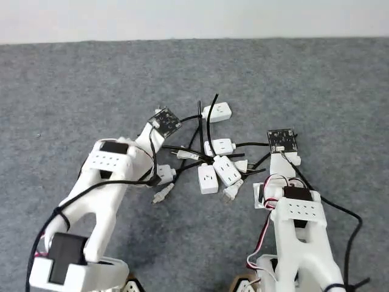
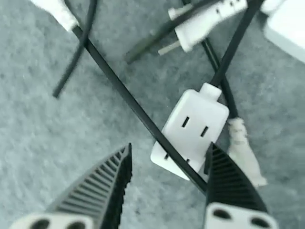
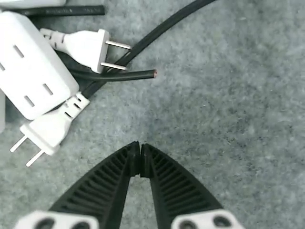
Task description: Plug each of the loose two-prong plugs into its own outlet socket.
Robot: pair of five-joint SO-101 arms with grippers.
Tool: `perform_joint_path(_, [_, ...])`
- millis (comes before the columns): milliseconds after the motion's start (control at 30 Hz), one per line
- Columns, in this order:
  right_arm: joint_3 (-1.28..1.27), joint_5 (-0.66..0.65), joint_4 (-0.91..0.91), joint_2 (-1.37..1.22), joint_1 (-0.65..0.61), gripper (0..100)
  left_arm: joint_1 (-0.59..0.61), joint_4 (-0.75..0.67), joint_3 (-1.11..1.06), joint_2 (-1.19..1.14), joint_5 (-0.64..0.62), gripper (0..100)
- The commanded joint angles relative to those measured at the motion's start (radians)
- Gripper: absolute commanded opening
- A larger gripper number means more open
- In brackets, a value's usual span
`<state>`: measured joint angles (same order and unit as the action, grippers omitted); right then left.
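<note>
L side: left gripper (image 2: 169, 148) jaws wide apart, low over white outlet socket (image 2: 195, 121). Black cable (image 2: 119, 90) crosses socket's corner. Loose two-prong plug (image 2: 205, 24) lies beyond, prongs free.
R side: right gripper (image 3: 140, 145) jaws pressed together, nothing between, over grey carpet (image 3: 228, 95). Second plug (image 3: 83, 47) and third plug (image 3: 45, 133), both unplugged, just beside socket block (image 3: 28, 67). Whole tangle lies mid-table, between arms.
</note>
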<state>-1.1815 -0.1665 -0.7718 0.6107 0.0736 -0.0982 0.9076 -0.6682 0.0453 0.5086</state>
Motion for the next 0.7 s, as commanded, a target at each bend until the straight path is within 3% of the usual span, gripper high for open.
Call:
perform_joint_path(0, [0.061, -0.012, 0.019, -0.007, 0.007, 0.9, -0.034, -0.025, 0.061, -0.074, 0.038, 24])
perform_joint_path(267, [0.063, -0.017, 0.019, -0.007, 0.007, 0.9, -0.054, 0.232, 0.246, -0.239, 0.167, 22])
perform_joint_path(467, [0.066, -0.017, 0.035, -0.007, 0.005, 0.9, -0.055, 0.290, 0.337, -0.318, 0.170, 13])
perform_joint_path(600, [0.061, -0.017, 0.067, -0.007, 0.007, 0.9, -0.057, 0.292, 0.334, -0.302, 0.164, 1])
perform_joint_path(667, [0.060, -0.017, 0.067, -0.007, 0.005, 0.9, -0.054, 0.318, 0.332, -0.282, 0.143, 1])
